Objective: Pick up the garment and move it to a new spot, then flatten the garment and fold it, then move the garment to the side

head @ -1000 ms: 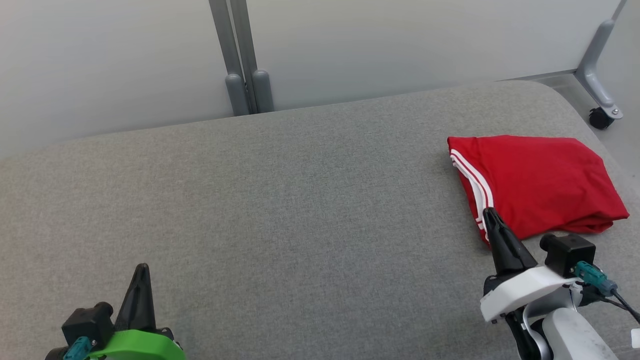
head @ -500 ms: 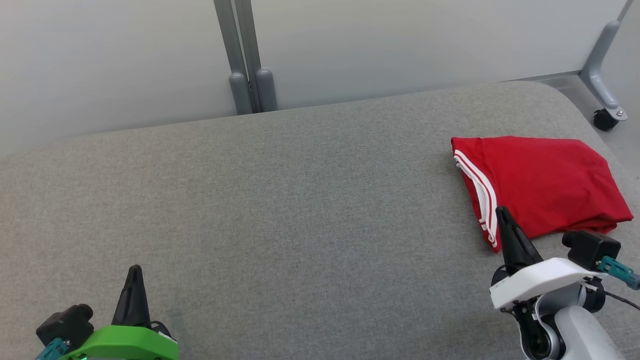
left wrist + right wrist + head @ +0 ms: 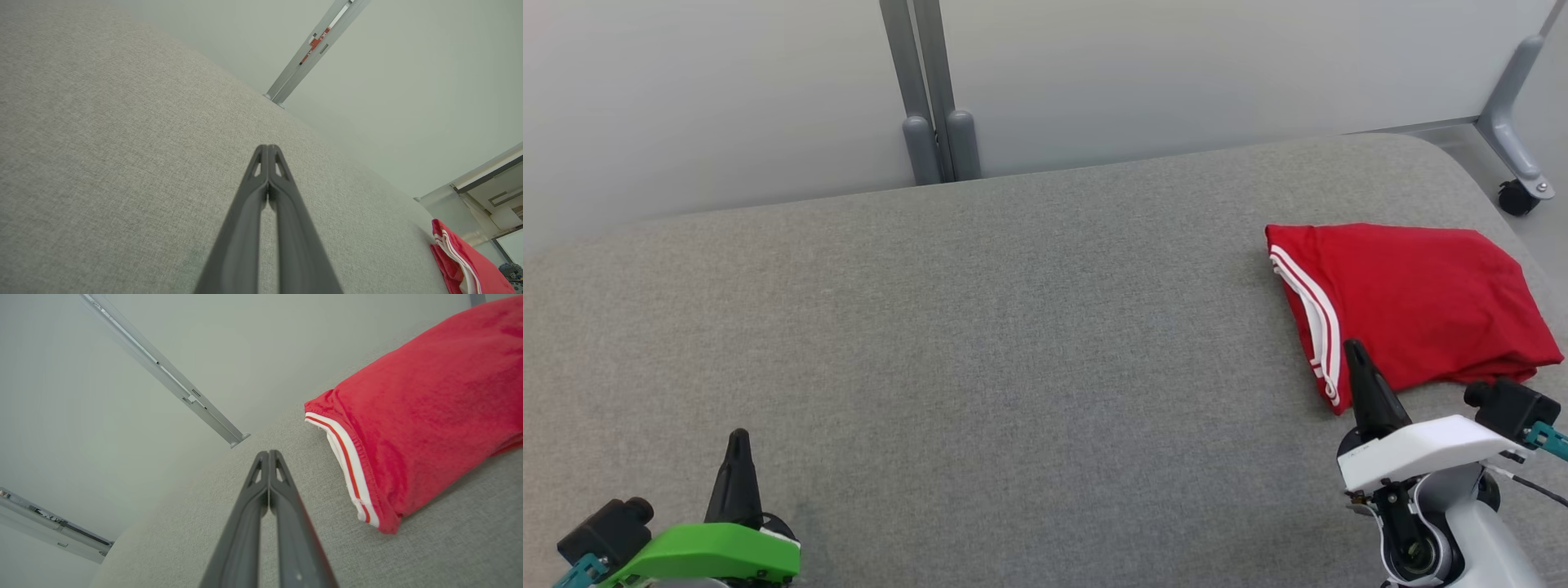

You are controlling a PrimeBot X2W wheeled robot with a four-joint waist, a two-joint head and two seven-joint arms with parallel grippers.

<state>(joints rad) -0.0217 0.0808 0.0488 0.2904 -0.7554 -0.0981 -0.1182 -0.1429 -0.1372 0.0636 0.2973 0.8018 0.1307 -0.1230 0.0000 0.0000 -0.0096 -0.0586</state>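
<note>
The garment (image 3: 1413, 298) lies folded into a compact red bundle at the right end of the grey table, its white trim with red stripes along the left edge. In the right wrist view the garment (image 3: 425, 428) sits up and to the right of my fingers, apart from them. My right gripper (image 3: 1356, 351) is shut and empty, its tip just in front of the bundle's near left corner. My left gripper (image 3: 738, 437) is shut and empty at the lower left, over bare table. In the left wrist view the garment (image 3: 461, 265) shows at the lower right.
The grey fabric-covered table (image 3: 980, 327) spreads wide to the left of the bundle. A pale partition wall with a grey post (image 3: 927, 90) stands behind it. A castor leg (image 3: 1515, 175) stands beyond the table's rounded far right corner.
Both grippers have shifted only slightly in the head view, the left one to the left, the right one to the right. The folded garment stays where it was.
</note>
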